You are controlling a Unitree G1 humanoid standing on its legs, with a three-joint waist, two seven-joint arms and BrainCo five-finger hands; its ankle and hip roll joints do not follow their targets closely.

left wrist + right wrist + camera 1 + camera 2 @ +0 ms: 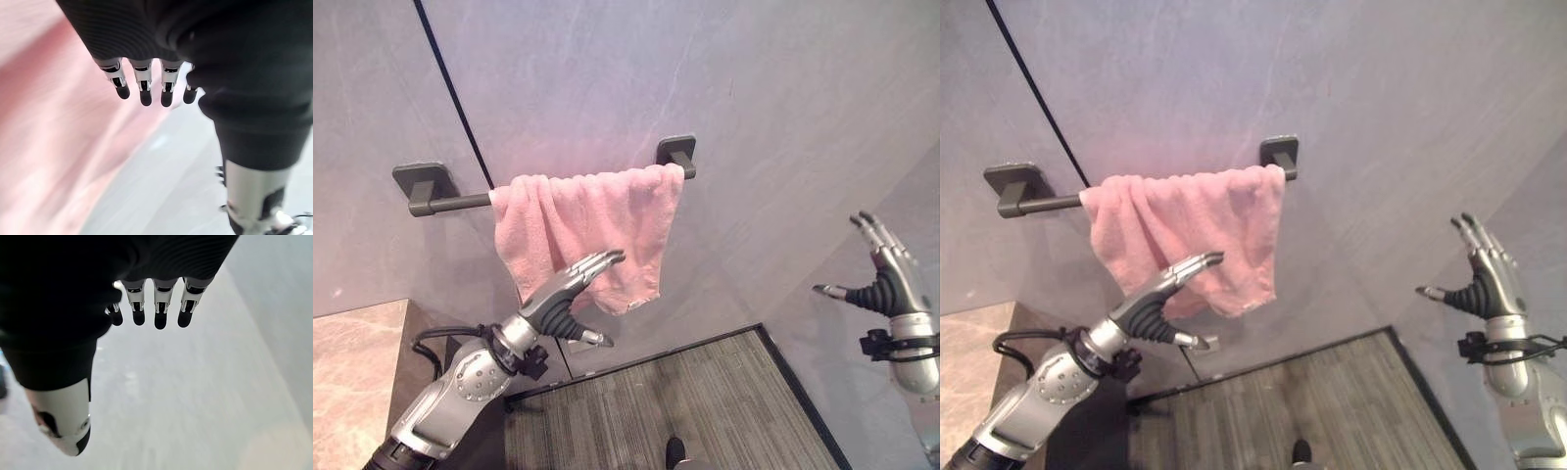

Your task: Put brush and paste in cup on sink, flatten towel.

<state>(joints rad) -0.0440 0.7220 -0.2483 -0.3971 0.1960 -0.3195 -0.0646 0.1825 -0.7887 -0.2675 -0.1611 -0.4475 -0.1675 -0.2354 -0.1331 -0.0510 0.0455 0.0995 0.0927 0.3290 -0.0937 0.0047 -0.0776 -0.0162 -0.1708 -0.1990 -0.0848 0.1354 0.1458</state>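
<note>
A pink towel (590, 230) hangs bunched and creased over the right part of a dark wall-mounted towel bar (450, 203), gathered up against the bar's right bracket (676, 152), while the stretch of bar toward the left bracket (424, 183) is bare. The towel's lower edge is uneven, with one corner drooping lowest on its right side. The left hand (560, 292) is raised in front of the towel's lower left part, its fingers (597, 262) straight and held close together, the tips at the cloth about halfway down; whether they actually touch it cannot be told. Its thumb sticks out apart, below the towel's lower edge. In the left wrist view the same straight fingers (144, 88) show with pink cloth just past them. The right hand (889, 282) is lifted well to the right of the towel, apart from it, fingers extended upward and thumb spread toward the towel, holding nothing, with the grey wall (754, 88) behind. Below and left of the towel lies a marble counter edge (357, 362); below it, a striped grey floor (705, 401)
</note>
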